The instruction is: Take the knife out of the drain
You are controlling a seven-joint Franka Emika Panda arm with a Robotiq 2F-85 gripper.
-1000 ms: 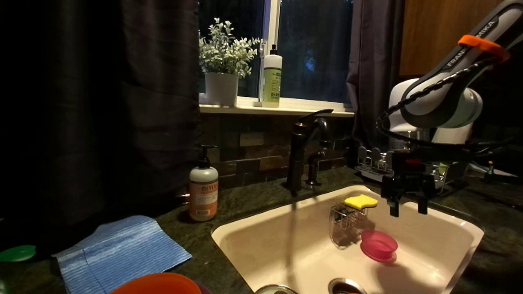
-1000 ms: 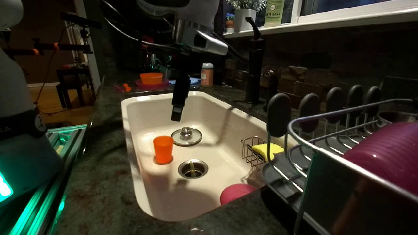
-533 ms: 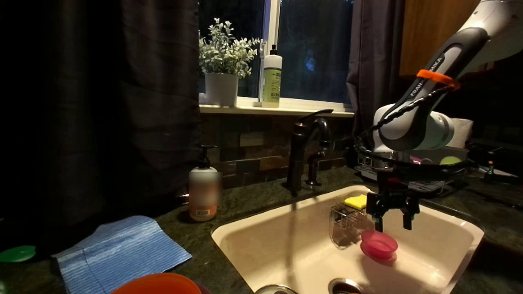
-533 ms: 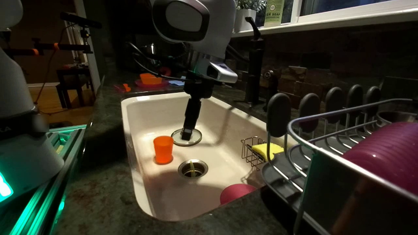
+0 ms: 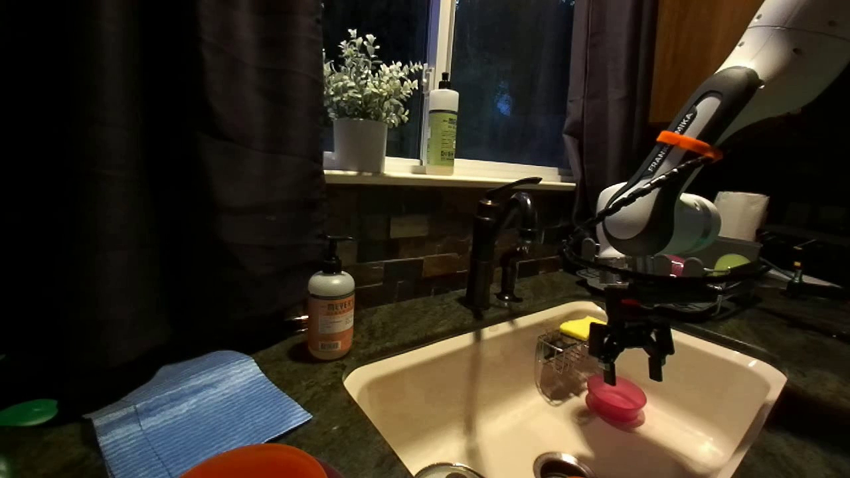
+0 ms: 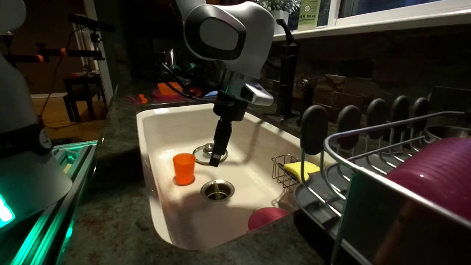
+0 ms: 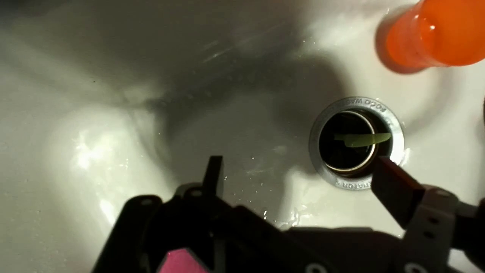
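Note:
A translucent yellow-green knife [image 7: 363,140] stands in the sink drain [image 7: 317,146], its tip near the rim and its lower part down in the dark hole. It also shows as a thin strip in an exterior view [image 6: 217,189]. My gripper [image 7: 299,161] is open and empty. In the wrist view the drain lies ahead of the right fingertip, which overlaps its rim. The gripper hangs inside the sink, above the drain and apart from the knife, in both exterior views [image 5: 633,376] [image 6: 215,162]. In an exterior view the drain rim [image 5: 541,463] is cut by the frame edge.
An orange cup [image 6: 184,169] stands beside the drain. A glass lid [image 6: 200,156] lies behind the gripper. A pink bowl [image 5: 616,401] and a wire caddy [image 5: 551,362] with a yellow sponge [image 6: 301,169] are in the sink. The faucet [image 5: 485,255] and dish rack [image 6: 342,169] stand along the edge.
My gripper has come down into the sink, closer to the drain; the drop is larger in the earlier half second than in the latest. The knife and other objects have not moved.

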